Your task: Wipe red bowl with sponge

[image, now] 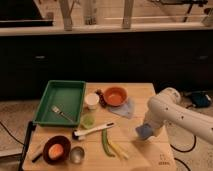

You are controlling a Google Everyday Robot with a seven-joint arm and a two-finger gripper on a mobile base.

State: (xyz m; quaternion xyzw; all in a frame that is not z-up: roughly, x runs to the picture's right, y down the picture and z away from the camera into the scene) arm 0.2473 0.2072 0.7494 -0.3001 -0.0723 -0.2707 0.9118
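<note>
Camera view: we look down on the bench (135, 155); the white arm (170, 107) enters from the right.
Green tray (70, 95): far left of the jaws, with a fork (62, 114) inside.
Cloth (127, 109): up and left of the jaws, near, lying flat.
Red bowl (115, 95): at the cloth's upper left corner, upright, well apart from the jaws.
Sponge (144, 131): we find it between the jaws, over the bench's right side.
Jaws: at the arm's lower tip, clenched on the sponge.

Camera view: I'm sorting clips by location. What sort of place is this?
Probably a robotics lab or workshop area: a wooden table holds a green plastic tray with a fork, a small orange-red bowl and a white cup. The robot's claw, over the table's right side, grips a blue-grey sponge.
</note>
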